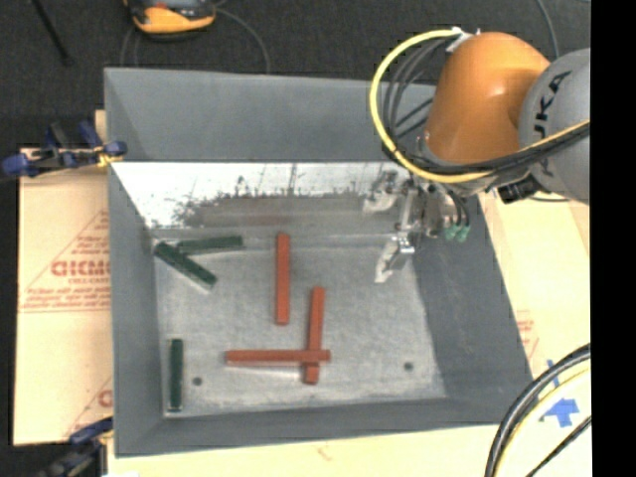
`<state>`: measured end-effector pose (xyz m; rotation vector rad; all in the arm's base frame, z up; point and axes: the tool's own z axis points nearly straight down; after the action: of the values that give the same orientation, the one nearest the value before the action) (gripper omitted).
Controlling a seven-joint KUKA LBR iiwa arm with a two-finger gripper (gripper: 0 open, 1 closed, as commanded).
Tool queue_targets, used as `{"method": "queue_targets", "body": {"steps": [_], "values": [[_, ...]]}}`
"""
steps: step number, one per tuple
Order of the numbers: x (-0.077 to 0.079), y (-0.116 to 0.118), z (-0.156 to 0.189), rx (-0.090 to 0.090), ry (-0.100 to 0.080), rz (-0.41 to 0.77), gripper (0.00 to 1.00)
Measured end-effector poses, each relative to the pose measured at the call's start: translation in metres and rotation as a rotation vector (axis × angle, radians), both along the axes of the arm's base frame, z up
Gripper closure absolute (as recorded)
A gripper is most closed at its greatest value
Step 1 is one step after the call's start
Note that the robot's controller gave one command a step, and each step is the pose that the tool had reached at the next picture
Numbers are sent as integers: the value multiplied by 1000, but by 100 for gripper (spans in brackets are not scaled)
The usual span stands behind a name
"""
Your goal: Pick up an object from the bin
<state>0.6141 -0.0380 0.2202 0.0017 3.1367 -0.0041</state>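
At about 2 o'clock, the big grey arm has dark letters on its side, and you can read "UKA" next to its orange cover. At 9 o'clock, outside the bin, the brown cardboard has a red word and red lines printed on it, but the word is too fuzzy to read. At 5 o'clock there is a small blue mark on a white sheet, and I cannot tell what it is.

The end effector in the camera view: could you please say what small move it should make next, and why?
Probably ease the end effector toward the view's lower left, over the nearest red stick; it hangs above bare bin floor, apart from every stick.
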Motion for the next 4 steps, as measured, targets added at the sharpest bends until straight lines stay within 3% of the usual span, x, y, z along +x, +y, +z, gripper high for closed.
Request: {"method": "queue_targets", "body": {"steps": [2, 3, 4], "values": [[2, 3, -8, -2, -7, 14, 0], [-22, 32, -71, 1, -3, 160, 0], [-7, 61, -104, 1, 3, 376, 0]]}}
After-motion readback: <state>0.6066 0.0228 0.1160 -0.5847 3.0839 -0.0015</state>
